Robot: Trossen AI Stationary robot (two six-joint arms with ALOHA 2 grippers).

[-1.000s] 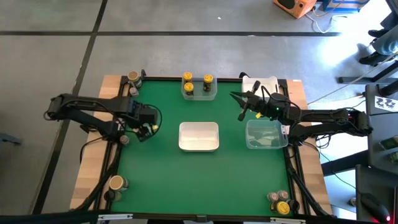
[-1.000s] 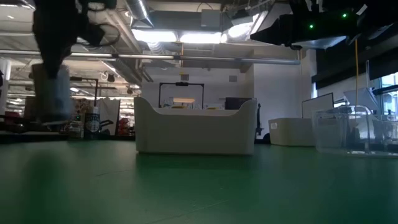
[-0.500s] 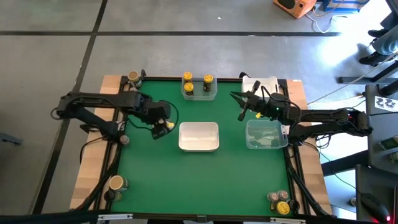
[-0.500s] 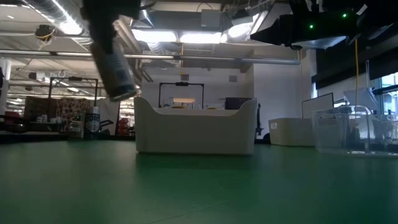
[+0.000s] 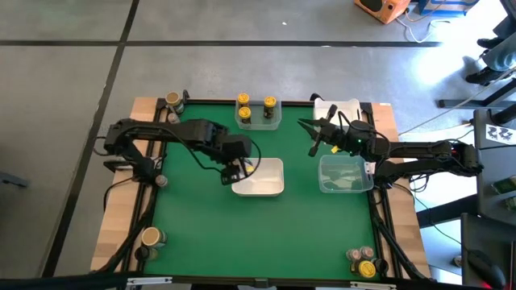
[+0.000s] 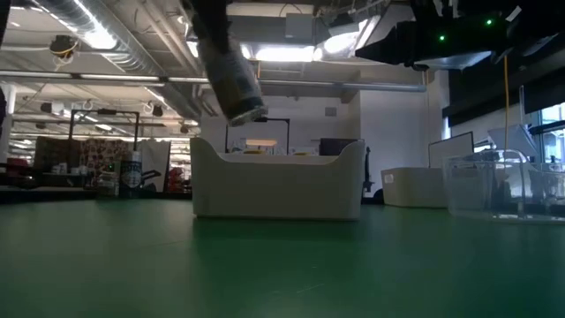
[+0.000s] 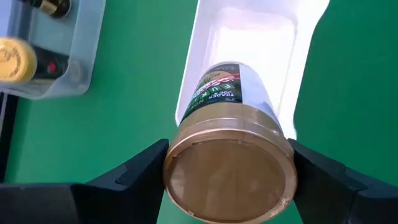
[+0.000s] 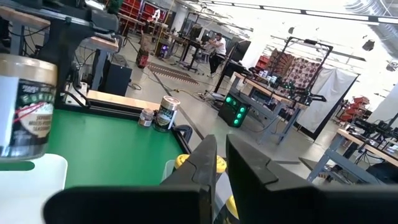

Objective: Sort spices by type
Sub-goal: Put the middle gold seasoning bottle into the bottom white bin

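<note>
Left wrist view: fingers (image 7: 227,171) grip tan-capped jar (image 7: 229,149)

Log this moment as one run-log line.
left hand: holding tan-capped spice jar over white tub | right hand: shut, idle above clear tub

the left gripper (image 7: 227,163) clamps a tan-capped spice jar (image 7: 229,149), cap toward the camera; under it sits a white tub (image 7: 249,37) on green table (image 7: 130,106). a clear tub (image 7: 62,56) nearby holds yellow-capped jars (image 7: 15,60).
</note>
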